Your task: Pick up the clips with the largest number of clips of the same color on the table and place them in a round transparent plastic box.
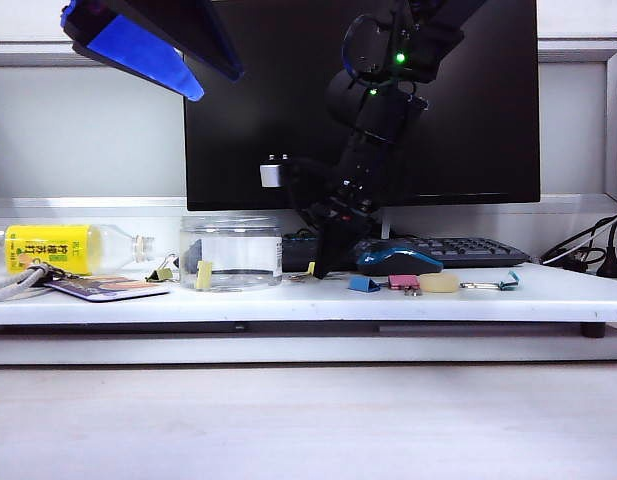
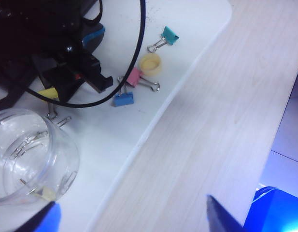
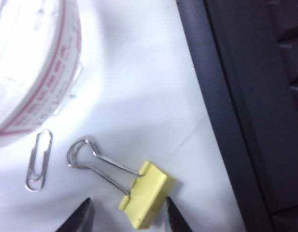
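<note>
Right gripper (image 3: pixel 125 212): lowered to the desk (image 3: pixel 139 96), jaws apart astride the yellow binder clip (image 3: pixel 145 195) (not clamped).
Left gripper (image 2: pixel 129 215): released, raised well away.

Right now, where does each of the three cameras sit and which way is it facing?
Exterior view: low in front of the white table, facing the black monitor; shows the right arm reaching down beside the round transparent plastic box and the raised blue left pincer.
Left wrist view: high up, looking down on the table; blue fingertips at the frame's edge.
Right wrist view: close above a pale-yellow binder clip, right pincer straddling it.
Shared: all show the box; both wrist views show that clip.
</note>
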Robot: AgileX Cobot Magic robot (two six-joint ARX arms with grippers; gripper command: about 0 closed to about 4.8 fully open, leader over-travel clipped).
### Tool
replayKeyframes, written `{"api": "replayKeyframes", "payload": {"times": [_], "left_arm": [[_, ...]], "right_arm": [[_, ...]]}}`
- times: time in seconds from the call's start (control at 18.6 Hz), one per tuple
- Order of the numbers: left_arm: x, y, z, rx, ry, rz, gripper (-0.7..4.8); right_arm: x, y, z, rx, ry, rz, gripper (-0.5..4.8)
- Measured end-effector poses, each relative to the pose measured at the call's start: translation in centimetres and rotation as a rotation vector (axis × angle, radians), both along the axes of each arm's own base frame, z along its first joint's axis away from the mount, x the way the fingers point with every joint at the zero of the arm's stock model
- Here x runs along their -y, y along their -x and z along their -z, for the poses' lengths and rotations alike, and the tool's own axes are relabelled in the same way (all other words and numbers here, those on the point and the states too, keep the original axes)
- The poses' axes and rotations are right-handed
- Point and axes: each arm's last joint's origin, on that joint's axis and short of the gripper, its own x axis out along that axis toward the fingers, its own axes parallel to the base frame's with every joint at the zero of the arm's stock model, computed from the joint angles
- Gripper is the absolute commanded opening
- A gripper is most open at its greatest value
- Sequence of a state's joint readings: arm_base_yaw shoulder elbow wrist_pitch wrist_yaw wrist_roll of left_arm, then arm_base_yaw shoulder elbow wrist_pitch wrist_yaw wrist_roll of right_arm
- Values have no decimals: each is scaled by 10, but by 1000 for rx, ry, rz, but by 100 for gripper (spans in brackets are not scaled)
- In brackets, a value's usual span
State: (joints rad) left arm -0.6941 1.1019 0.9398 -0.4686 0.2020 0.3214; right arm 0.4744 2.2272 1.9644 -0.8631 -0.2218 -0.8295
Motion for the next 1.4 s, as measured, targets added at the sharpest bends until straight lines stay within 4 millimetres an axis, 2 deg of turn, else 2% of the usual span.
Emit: {"api": "replayKeyframes", "payload": {"times": [0.32,0.54,1.02,1.24,1.4], "left_arm": [[0,0,1,-6,-5,0,403],[-1,1,1,-11,-9,0,403],[-1,1,1,-12,-12,-8,403],[-5,3,1,-1,-50,-57,404],[-17,13,-14,85,-33,-124,404]], "right_arm": [[-3,-3,2,-18,-67,51,146],[-5,-4,4,-20,-84,68,52],[-6,-9,3,3,-119,147,53],[0,-9,-7,29,-125,174,53],[10,-10,-22,53,-145,202,54]]}}
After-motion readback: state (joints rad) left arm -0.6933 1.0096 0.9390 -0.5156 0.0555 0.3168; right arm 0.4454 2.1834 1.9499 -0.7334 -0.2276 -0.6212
